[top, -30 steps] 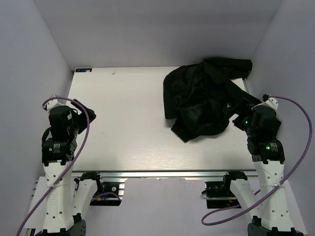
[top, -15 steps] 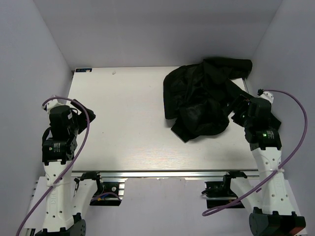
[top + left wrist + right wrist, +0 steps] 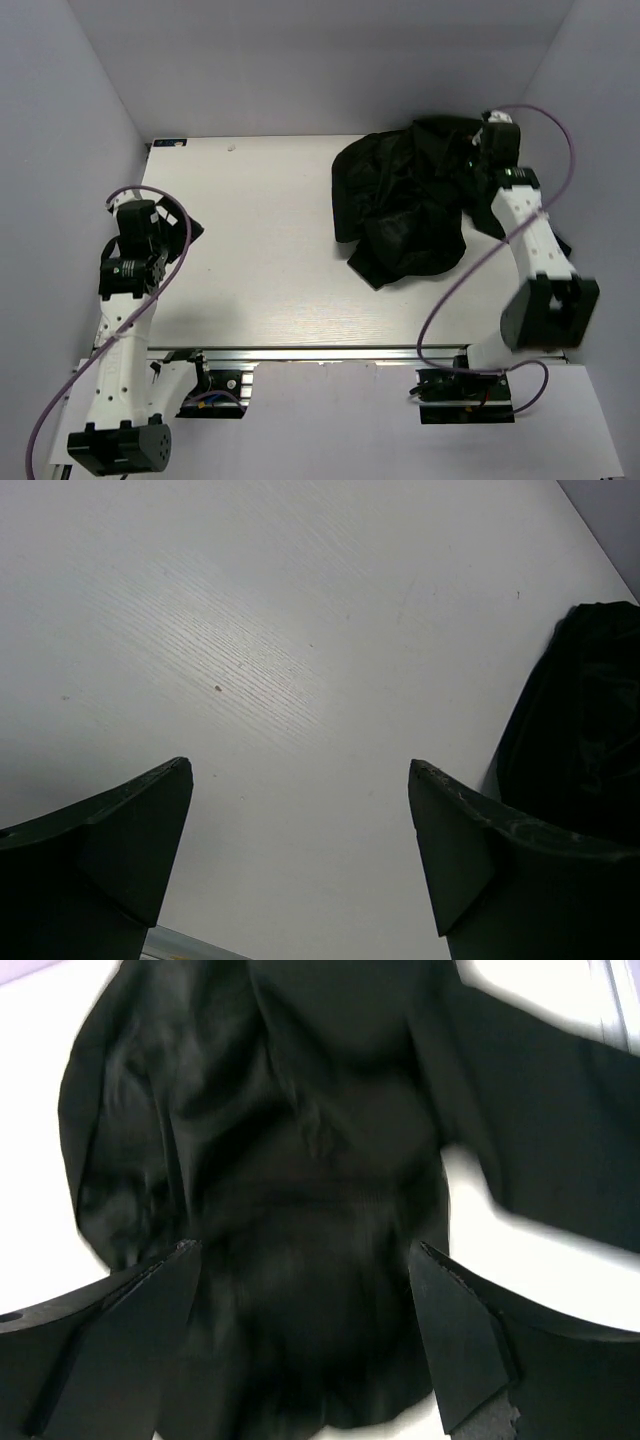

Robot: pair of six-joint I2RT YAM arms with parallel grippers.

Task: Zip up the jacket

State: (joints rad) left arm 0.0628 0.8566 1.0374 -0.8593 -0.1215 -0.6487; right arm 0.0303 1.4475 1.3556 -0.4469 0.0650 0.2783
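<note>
Black jacket [image 3: 405, 210] lies bunched up on the far right of the table [image 3: 250, 250], just under the right gripper [image 3: 302, 1255], whose jaws are spread apart. The left gripper [image 3: 300, 775], spread apart too, is far away on the left.

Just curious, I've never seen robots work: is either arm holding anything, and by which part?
Nothing is held. The left gripper hangs open over the table; the right gripper hangs open above the jacket.
</note>
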